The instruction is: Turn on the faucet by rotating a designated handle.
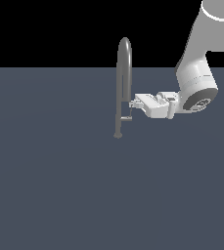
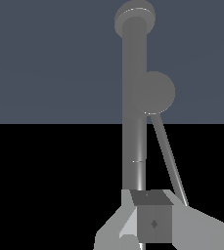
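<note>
The faucet point(image 1: 124, 73) is a tall slim grey pipe with a narrow arched top, and its small foot rests on the dark floor. The handle point(image 1: 127, 118), a short thin bar, juts from the lower stem toward the exterior view's right. My gripper point(image 1: 131, 103) reaches in level from that side. Its tips sit short of the stem, just above the handle's short bar, and the fingers look shut with nothing between them. In the wrist view the faucet point(image 2: 135, 97) runs straight away from my gripper point(image 2: 150, 205), and the handle point(image 2: 155, 93) shows as a round end beside the pipe.
A flat dark grey-blue floor point(image 1: 50, 185) lies all around the faucet, under a black background. The white arm point(image 1: 196, 73) comes down from the upper part of the exterior view's right. No other objects show.
</note>
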Controlling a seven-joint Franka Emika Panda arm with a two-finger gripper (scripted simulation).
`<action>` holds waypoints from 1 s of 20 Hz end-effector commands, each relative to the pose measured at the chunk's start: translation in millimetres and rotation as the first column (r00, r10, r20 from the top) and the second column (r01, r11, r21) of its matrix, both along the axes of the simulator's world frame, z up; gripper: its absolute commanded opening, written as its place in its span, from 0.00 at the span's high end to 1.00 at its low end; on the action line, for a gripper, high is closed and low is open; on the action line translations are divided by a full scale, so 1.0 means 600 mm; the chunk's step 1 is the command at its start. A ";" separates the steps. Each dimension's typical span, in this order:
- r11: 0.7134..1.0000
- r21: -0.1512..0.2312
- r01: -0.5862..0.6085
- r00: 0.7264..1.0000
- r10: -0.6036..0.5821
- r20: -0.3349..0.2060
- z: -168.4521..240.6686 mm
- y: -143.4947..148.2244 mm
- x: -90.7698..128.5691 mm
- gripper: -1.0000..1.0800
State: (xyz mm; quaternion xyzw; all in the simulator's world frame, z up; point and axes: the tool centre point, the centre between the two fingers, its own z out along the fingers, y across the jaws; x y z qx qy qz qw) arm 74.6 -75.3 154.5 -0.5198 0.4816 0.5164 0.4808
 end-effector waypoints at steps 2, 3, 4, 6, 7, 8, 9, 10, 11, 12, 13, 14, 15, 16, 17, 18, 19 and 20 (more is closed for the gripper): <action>1.000 0.003 -0.006 1.000 0.006 -0.003 0.001 -0.002 -0.017 1.00; 1.000 0.004 -0.007 1.000 0.007 -0.003 0.000 -0.002 -0.021 1.00; 1.000 0.004 -0.007 1.000 0.007 -0.003 0.000 -0.002 -0.025 1.00; 1.000 0.004 -0.007 1.000 0.007 -0.003 0.000 -0.003 -0.034 1.00; 1.000 0.004 -0.007 1.000 0.007 -0.003 0.000 -0.003 -0.038 1.00; 1.000 0.004 -0.007 1.000 0.007 -0.003 0.000 -0.003 -0.038 1.00; 1.000 0.001 -0.004 1.000 0.004 0.007 0.005 -0.002 -0.028 1.00; 1.000 0.001 -0.004 1.000 0.004 0.006 0.002 -0.003 -0.033 1.00; 1.000 0.001 -0.005 1.000 0.005 0.005 -0.001 -0.003 -0.039 1.00; 1.000 0.002 -0.005 1.000 0.005 0.004 -0.005 -0.003 -0.044 1.00; 1.000 0.002 -0.005 1.000 0.005 0.004 -0.008 -0.004 -0.049 1.00; 1.000 0.002 -0.006 1.000 0.006 0.003 -0.012 -0.004 -0.054 1.00; 1.000 0.003 -0.006 1.000 0.006 0.002 -0.015 -0.005 -0.060 1.00; 1.000 0.003 -0.006 1.000 0.006 0.001 -0.019 -0.005 -0.065 1.00; 1.000 0.003 -0.007 1.000 0.007 0.000 -0.023 -0.006 -0.071 1.00; 1.000 0.004 -0.007 1.000 0.007 -0.001 -0.026 -0.006 -0.076 1.00; 1.000 0.004 -0.007 1.000 0.007 -0.002 -0.030 -0.007 -0.082 1.00; 1.000 0.004 -0.007 1.000 0.007 -0.002 -0.030 -0.007 -0.082 1.00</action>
